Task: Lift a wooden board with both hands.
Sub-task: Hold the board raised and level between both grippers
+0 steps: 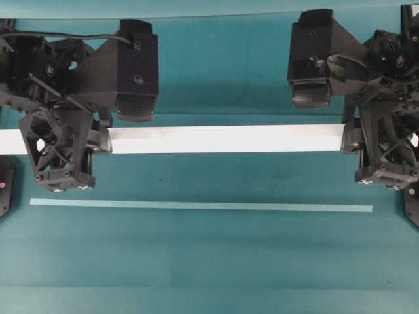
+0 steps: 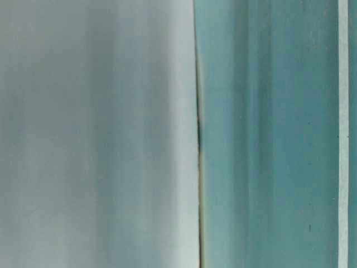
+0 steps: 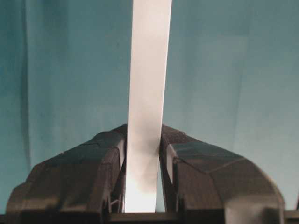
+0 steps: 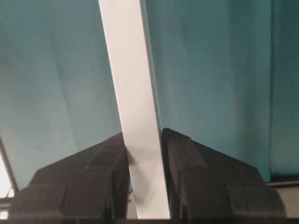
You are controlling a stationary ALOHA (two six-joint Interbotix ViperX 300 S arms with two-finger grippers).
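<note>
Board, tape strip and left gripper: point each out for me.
Board (image 1: 222, 139): overhead view, middle of its top face.
Tape strip (image 1: 196, 205): overhead view, near its midpoint.
Left gripper (image 3: 142, 156): left wrist view, between the fingertips clamping the board.

Overhead cam looks straight down on the teal surface (image 1: 209, 261), wooden board (image 1: 222, 139) running 9-to-3 across frame. Table-level cam sits very close, blurred: board (image 2: 95, 134) fills its left half, tape strip (image 2: 343, 134) at 3 o'clock. Each wrist cam looks along the board toward 12, past its own fingers (image 3: 103, 163) (image 4: 187, 163), close in. All four share the board.
</note>
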